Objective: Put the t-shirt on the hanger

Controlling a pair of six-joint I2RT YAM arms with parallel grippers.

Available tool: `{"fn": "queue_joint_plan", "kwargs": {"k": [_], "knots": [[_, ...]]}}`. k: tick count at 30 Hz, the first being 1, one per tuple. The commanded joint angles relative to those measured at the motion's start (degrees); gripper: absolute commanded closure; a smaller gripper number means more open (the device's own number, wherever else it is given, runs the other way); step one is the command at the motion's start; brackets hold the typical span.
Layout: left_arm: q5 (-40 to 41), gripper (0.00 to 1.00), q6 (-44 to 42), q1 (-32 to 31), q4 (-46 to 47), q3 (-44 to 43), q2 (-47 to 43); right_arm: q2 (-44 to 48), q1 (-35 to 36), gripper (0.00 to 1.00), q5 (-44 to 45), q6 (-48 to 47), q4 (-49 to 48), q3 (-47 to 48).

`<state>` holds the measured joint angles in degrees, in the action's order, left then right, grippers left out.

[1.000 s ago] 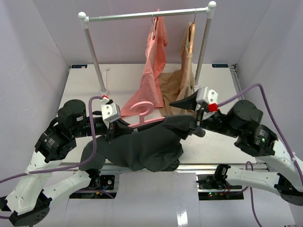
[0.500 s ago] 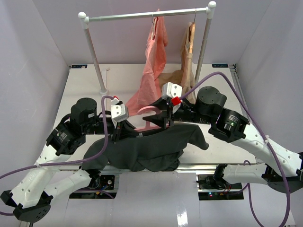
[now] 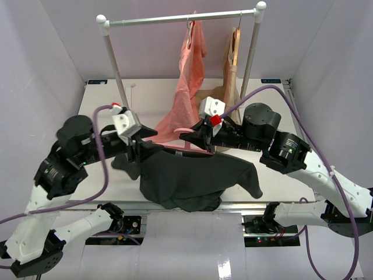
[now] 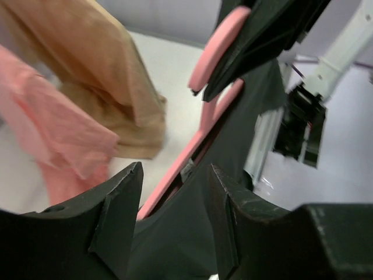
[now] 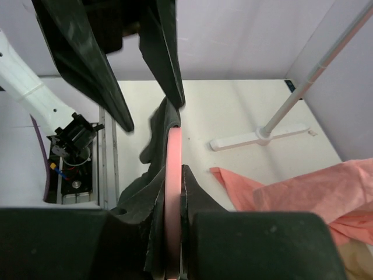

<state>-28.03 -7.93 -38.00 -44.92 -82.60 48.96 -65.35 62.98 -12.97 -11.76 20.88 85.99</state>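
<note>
Change lay mostly on your left side. Half a second before, your left claw (image 3: 138, 153) sat slightly lower, at the hanger, with the dark t-shirt already hanging there. It had since drawn back to the left and risen, and the t-shirt (image 3: 192, 175) had come up with it, pulled out into a broad dark sheet. The hem still lay at the near edge of the table (image 3: 105, 99). One sleeve hung beside the left claw, and the other sagged lower at the right than before.

From the left wrist camera, that claw's fingers (image 4: 116, 221) stood partway apart. The pink arm of the hanger (image 4: 175, 169) and dark fabric ran through the gap between them. You could not tell whether they pinched either one.

Your right claw (image 3: 195, 140) had hardly moved in that half second, though a second earlier it was far out to the right. It was closed narrow on the hanger, whose pink strip ran between its fingers in its own wrist view, with dark cloth draped just beyond them.

Behind, the salmon garment (image 3: 189, 87) and the tan garment (image 3: 224, 99) hung from the rail (image 3: 175, 18) as before.
</note>
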Motion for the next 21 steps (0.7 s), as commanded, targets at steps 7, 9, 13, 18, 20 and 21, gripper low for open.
{"fn": "queue_joint_plan", "kwargs": {"k": [7, 9, 13, 18, 20, 21], "knots": [[20.45, 0.43, 0.24, -0.15, 0.1, 3.53, -6.82, 3.89, -0.05, 0.92, 5.01, -0.34, -2.85, 3.05], [22.47, 0.43, -0.24, -0.15, 0.1, 4.63, -6.95, 4.17, -0.05, 0.92, 5.67, 0.24, -3.04, 3.73], [25.63, 0.46, 0.93, -0.15, 1.41, 6.44, -8.09, 5.33, -0.05, 0.92, 10.57, 2.21, -6.56, 4.59], [22.57, 0.46, 2.16, -0.15, 4.49, 10.03, -11.38, 3.01, -0.07, 0.92, 18.85, 4.79, -9.88, 9.48], [19.43, 0.46, 2.08, -0.15, 6.04, 10.67, -12.51, 0.92, -0.12, 0.92, 18.79, 5.05, -6.73, 12.57], [18.09, 0.45, 2.24, -0.15, 6.76, 10.9, -13.03, 0.03, -0.07, 0.92, 18.44, 5.45, -5.5, 13.53]]}}
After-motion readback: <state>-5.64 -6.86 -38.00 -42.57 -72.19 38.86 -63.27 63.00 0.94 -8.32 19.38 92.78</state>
